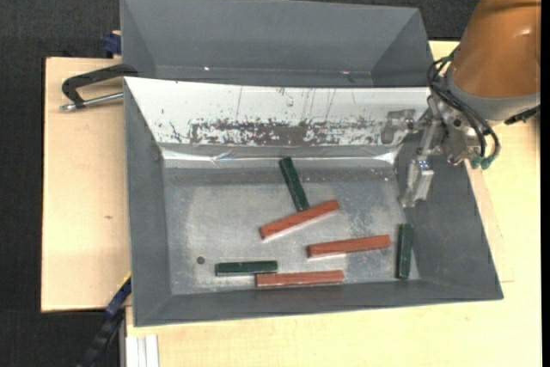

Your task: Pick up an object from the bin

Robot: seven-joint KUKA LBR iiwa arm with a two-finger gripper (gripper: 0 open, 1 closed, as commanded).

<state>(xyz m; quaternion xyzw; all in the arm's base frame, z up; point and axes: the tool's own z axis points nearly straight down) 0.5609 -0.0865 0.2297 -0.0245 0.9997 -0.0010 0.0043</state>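
Note:
My gripper (416, 192) hangs at the bin's right side, above the floor, fingers pointing down and nothing between them. Below it a dark green stick (402, 251) lies upright along the right wall. A red stick (348, 247) lies flat just left of that one. Further left a longer red stick (299, 219) lies slanted in the middle, touching a dark green stick (293, 183) that points toward the back wall.
Near the front wall lie a red stick (299, 278) and a dark green stick (246, 268), end to end and side by side. A small dark spot marks the floor at the front left. The arm's orange cover and cables stand above the right rim.

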